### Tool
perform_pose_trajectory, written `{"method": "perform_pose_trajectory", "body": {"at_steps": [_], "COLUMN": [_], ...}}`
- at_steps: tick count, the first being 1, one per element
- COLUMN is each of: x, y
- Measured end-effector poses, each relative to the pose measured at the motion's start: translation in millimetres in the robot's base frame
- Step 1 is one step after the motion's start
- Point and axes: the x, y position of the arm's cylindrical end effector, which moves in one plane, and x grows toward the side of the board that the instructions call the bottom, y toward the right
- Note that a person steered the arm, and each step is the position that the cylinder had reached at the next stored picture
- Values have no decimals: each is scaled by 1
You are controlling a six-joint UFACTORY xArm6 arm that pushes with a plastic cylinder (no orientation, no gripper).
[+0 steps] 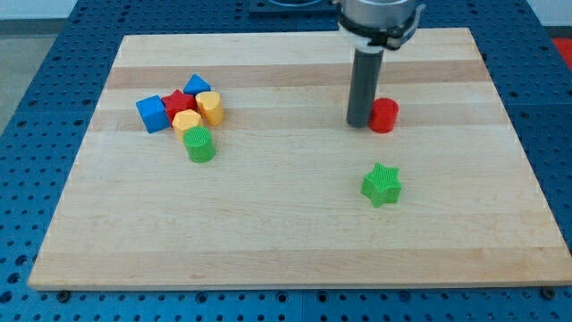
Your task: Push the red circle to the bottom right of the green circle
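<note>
Pressing against the left side of the red circle [384,115], my tip [360,123] is a bare rod with no pincer to open or close. That circle sits well right of the green circle [199,144], so I judge the push barely begun: the tip must circle to its right and drive it left and down. On the table [286,259] I count two green blocks including a green star [382,184], two red, two yellow, two blue.

Red circle [384,115] stands upright right of centre; green circle [199,144] sits far left.
</note>
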Motion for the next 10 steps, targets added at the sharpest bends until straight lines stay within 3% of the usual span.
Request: {"method": "perform_pose_trajectory", "body": {"at_steps": [1, 2, 4, 6, 7, 8, 10], "x": [-8, -46, 25, 65, 55, 0, -17], "y": [0, 20, 73, 58, 58, 58, 55]}}
